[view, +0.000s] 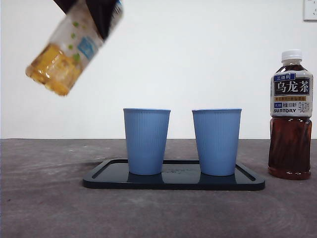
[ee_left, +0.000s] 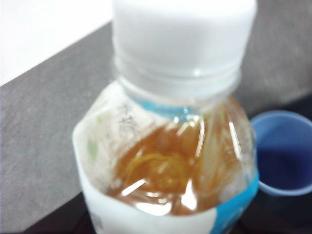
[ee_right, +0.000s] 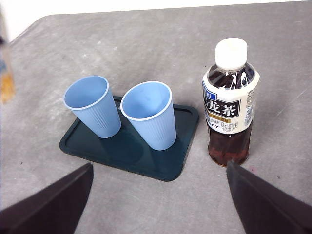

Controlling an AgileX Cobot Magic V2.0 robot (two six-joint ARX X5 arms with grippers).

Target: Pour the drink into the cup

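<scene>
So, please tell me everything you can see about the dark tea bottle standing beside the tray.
The dark tea bottle is clear plastic with a white screw cap, still on. It holds dark brown tea almost up to the neck. A white and black label with Chinese characters and the word SUNTORY wraps its upper half. It stands upright on the grey table, beside the dark tray and apart from it. Nothing else touches it; no gripper is on it.

bottle (view: 67, 52): clear plastic, white cap on, amber drink inside, hanging tilted in the air, base pointing down and outward, up and to the side of the cups | cups: two blue ribbed, upright, one (view: 146, 141) sitting nearer the bottle, other (view: 216, 141) sitting just beside it, apart
</scene>
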